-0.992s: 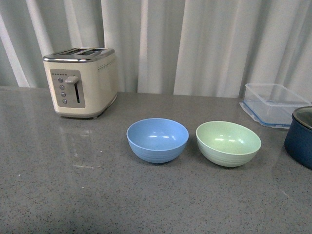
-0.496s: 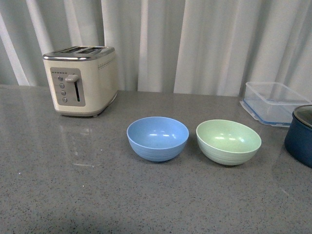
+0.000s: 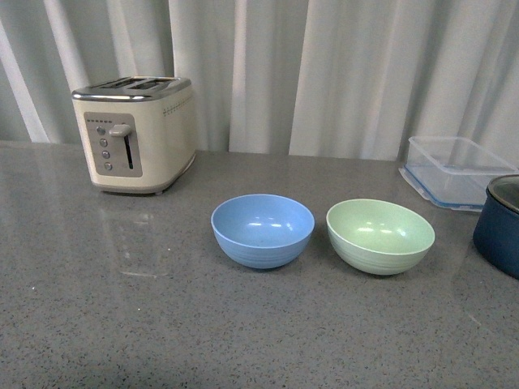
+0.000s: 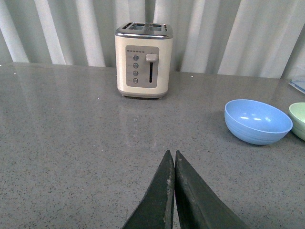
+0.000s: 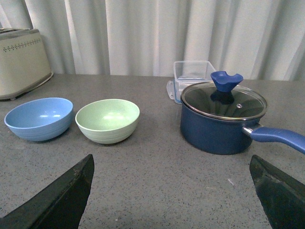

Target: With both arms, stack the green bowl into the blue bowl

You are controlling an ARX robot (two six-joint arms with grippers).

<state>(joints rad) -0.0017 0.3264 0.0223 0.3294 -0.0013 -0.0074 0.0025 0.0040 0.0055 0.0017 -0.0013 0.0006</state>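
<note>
Change from 1.0 s and 0.5 s ago: none in the layout. Both bowls, the toaster and the pot keep their places.

- Item 1: light sky-blue round matte bowl (image 3: 263,231) – upright on the grey speckled tabletop (image 3: 162,324), its inside showing only bare surface.
- Item 2: pale mint-green round matte bowl (image 3: 380,236) – upright just beside the blue bowl on its right, not touching, its inside likewise bare.
- Item 3: clear blue-rimmed plastic container (image 3: 454,172) – open-topped, at the far right.
- Item 4: dark navy pot (image 5: 221,129) – closed by a glass lid (image 5: 224,100) with a blue knob; contents cannot be told.
- Item 5: cream 2-slot toaster (image 3: 134,134) – far left.
- Left gripper (image 4: 172,155) – fingers pressed together, holding nothing, well apart from the bowls.
- Right gripper (image 5: 171,162) – spread wide, holding nothing, short of the green bowl.
</note>
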